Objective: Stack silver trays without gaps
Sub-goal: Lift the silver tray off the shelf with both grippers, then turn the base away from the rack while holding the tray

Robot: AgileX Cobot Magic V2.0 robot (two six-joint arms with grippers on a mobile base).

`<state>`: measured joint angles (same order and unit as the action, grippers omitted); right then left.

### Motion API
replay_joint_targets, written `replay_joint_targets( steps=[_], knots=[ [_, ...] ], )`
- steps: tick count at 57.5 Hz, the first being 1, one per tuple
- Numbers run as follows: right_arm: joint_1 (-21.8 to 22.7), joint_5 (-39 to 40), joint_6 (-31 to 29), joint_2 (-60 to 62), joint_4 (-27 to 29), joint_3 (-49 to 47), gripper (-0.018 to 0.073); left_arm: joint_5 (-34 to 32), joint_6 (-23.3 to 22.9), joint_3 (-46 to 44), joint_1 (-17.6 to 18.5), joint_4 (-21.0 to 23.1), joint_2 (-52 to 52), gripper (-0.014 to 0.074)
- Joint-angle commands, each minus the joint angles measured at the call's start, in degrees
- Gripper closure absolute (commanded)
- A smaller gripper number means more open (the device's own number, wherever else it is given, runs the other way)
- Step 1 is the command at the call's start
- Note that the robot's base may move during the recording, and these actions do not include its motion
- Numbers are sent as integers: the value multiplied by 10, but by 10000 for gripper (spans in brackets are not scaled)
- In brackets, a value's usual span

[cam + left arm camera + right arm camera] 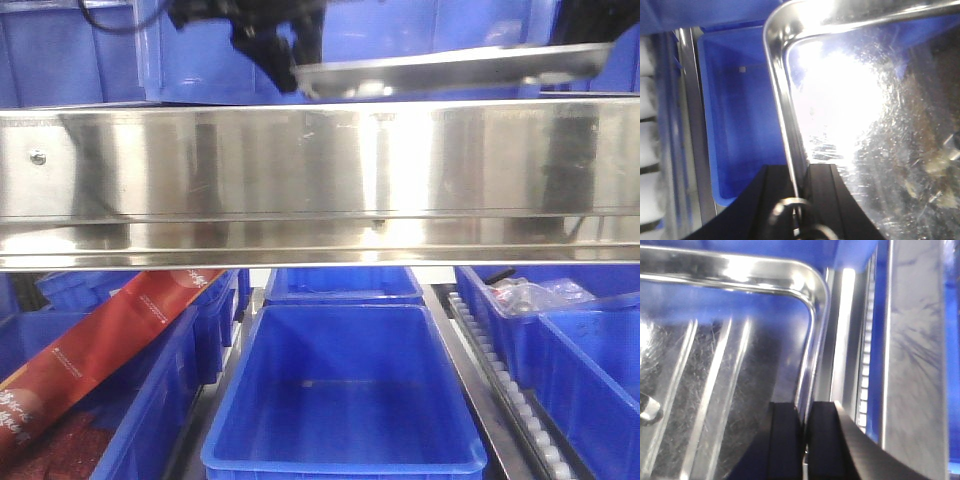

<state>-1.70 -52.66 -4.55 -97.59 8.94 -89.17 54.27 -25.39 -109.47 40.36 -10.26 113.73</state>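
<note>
Pinching the silver tray [450,68] by its raised rim at opposite ends, with left pincer [800,175] and right pincer [806,412] each closed down on that thin edge, holding it aloft over the shelf beam [320,180] (stiff, light, likely slippery steel).

Bright glare blows out the silver tray [840,100]; wrist views blurred.

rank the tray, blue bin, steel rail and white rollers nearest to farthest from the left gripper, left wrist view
From the left gripper:
1. silver tray, rim pinched by it.
2. blue bin, below, beside the tray.
3. steel rail, past the bin's far wall.
4. white rollers, at the picture's left edge.
</note>
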Motion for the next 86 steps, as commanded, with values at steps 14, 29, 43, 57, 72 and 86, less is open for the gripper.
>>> replay_joint_targets(
  steps=[14, 29, 43, 57, 72, 86],
  knots=[
    [-3, -2, -9, 53, 3, -6, 645, 8, 8, -5, 4, -7, -62, 615],
    [-3, 21, -9, 77, 3, -46, 645, -28, 8, -17, 4, -27, -92, 615],
    [-3, 43, -9, 77, 3, -103, 645, -87, 8, -67, 4, -57, -93, 615],
    [-3, 130, -9, 77, 17, -122, 645, -170, 8, -87, 4, -104, -93, 615],
    [-3, 210, -9, 76, 17, -122, 645, -207, 8, -87, 4, -156, -93, 615],
    [-3, 214, -9, 76, 18, -122, 646, -207, 8, -87, 4, -158, -93, 615]
  ],
)
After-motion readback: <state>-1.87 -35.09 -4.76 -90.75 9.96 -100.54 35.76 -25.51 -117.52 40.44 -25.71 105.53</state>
